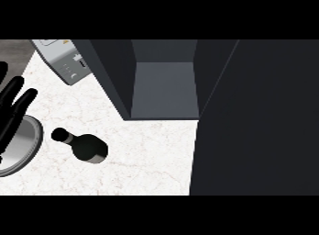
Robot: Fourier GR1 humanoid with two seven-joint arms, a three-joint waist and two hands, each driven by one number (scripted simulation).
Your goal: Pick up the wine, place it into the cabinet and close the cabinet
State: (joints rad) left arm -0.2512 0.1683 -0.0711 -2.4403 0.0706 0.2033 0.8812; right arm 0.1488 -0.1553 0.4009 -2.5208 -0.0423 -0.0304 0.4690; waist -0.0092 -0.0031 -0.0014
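Note:
A dark wine bottle stands on the pale marble counter, seen from above, its neck pointing to the upper left. Behind it, the dark cabinet stands open, its grey inner shelf bare. Its open door fills the right side of the view as a large dark panel. My left hand rests at the left edge, fingers straight and pointing up, apart from the bottle. My right hand is not visible.
A round metal plate lies at the left edge, partly under my left hand. A grey and white appliance stands at the back left beside the cabinet.

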